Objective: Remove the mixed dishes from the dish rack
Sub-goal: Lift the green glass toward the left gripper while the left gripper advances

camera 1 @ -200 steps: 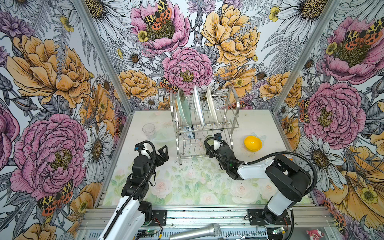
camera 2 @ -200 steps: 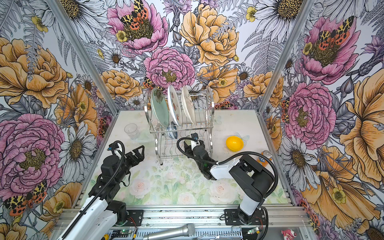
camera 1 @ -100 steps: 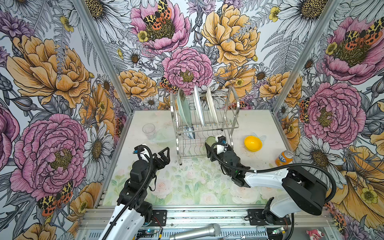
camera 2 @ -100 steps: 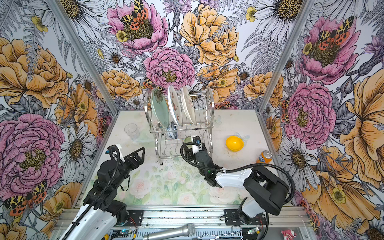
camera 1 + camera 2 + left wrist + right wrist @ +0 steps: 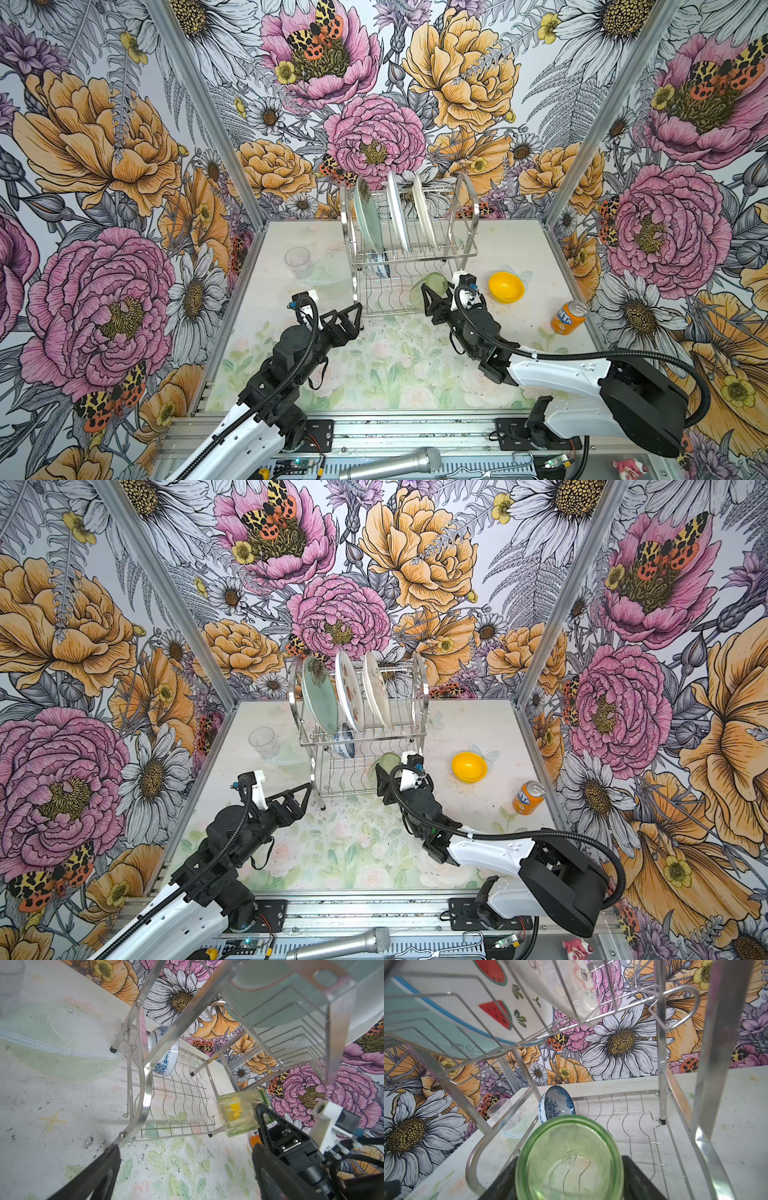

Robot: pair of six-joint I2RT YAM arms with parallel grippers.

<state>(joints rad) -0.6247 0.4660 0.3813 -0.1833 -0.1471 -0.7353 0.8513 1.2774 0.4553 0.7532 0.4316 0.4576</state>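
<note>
One green tumbler [image 5: 432, 284] is held, long axis tilted, between the right fingers [image 5: 639, 1180] at the near right corner of the lower shelf of the rack [image 5: 415, 253], while the left fingers [image 5: 108, 1159], spread wide and empty, are seen by its near left leg.

Shiny steel wire rack [image 5: 409, 255], translucent green tumbler [image 5: 569, 1159], glossy patterned bowl [image 5: 557, 1103]
</note>
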